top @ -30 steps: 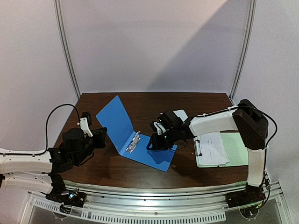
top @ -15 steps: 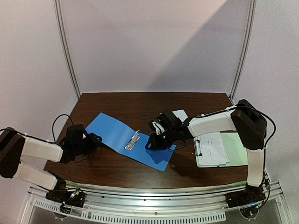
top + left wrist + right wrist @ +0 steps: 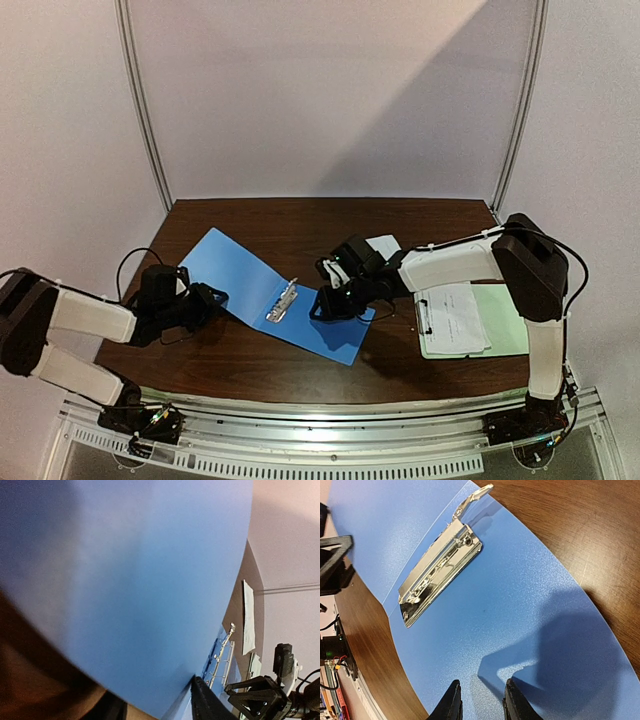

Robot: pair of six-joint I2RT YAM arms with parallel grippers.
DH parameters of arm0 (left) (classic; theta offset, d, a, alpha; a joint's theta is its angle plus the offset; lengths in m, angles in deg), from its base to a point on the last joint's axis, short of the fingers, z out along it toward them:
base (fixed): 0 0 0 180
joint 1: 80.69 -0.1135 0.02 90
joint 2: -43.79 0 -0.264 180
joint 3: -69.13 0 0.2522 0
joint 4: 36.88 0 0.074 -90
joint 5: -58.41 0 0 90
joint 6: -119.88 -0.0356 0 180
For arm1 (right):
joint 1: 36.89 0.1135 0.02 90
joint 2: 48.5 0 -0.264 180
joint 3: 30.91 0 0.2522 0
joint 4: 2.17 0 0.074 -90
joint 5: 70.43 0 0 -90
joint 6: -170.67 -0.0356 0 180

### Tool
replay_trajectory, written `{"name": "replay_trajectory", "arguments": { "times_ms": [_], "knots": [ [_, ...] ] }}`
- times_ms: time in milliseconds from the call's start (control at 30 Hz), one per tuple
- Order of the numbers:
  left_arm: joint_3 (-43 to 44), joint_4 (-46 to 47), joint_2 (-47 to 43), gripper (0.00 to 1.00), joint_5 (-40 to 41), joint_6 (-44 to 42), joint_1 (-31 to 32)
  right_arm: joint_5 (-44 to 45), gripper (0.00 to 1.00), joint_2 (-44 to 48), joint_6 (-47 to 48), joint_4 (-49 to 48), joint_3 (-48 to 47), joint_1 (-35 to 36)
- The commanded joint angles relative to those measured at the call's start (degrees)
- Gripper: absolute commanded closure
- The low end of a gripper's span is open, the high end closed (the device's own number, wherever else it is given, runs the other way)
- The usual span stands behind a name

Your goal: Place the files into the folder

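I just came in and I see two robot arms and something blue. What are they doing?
The blue folder lies open on the table, metal clip showing. The left gripper is at the left cover's edge; the right gripper sits low over the right cover, jaws slightly apart. The white papers aren't in yet: they lie on a green clipboard at the right.

1. Top cam: high at the near side, looking down over the whole table [image 3: 300, 215].
2. Left wrist cam: practically against the blue folder [image 3: 125, 580], facing right.
3. Right wrist cam: close above its metal clip [image 3: 440, 567], which all three catch.
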Motion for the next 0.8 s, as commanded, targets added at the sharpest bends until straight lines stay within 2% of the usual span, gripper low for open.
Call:
{"name": "replay_trajectory", "arguments": {
  "times_ms": [0,133,200,300,400,467,600,767],
  "knots": [
    [2.09,-20.73,-9.93,0.50,8.31,-3.58,0.26,5.21,0.72,-5.01,1.47,9.82,0.48,0.28],
    [2.33,-26.69,-17.02,0.48,9.63,-4.70,0.56,5.25,0.72,-5.90,1.87,10.41,-1.43,0.33],
    [3.30,-30.51,-20.91,0.49,13.59,-5.83,2.48,5.23,0.72,-6.40,1.97,10.92,-2.53,0.33],
    [6.51,-35.78,-27.03,0.52,21.86,-9.25,9.25,5.52,0.71,-7.28,2.28,12.00,-4.51,0.27],
    [7.22,-34.92,-32.67,0.56,26.45,-13.16,17.15,5.74,0.71,-7.72,2.43,12.82,-5.96,0.32],
    [5.86,-31.02,-36.03,0.56,24.56,-15.97,19.50,5.89,0.71,-8.01,2.58,13.32,-7.02,0.31],
    [2.67,-18.44,-39.12,0.55,11.68,-21.79,20.48,6.02,0.71,-9.28,2.83,14.90,-9.50,0.32],
    [3.34,-16.45,-40.59,0.55,5.10,-29.94,24.23,6.39,0.71,-10.21,2.88,16.04,-11.22,0.31]
  ]
}}
